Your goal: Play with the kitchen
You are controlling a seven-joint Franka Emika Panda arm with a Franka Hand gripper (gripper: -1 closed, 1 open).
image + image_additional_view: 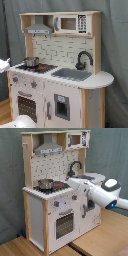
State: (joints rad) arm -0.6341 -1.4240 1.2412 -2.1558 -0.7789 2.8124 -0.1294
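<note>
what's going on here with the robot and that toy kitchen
A white robot arm is held in front of a toy play kitchen. In the second exterior view the arm stretches toward the stove side, where a small metal pot sits on the burners. Its far end is in view, but whether it touches anything can't be told. The black faucet and sink sit untouched. Nothing looks lifted or open at this moment.

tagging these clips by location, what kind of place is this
Probably a lab or studio test setup, not a real kitchen: a toy kitchen stands before a grey curtain on a wood floor, with a robot arm in front of it.
</note>
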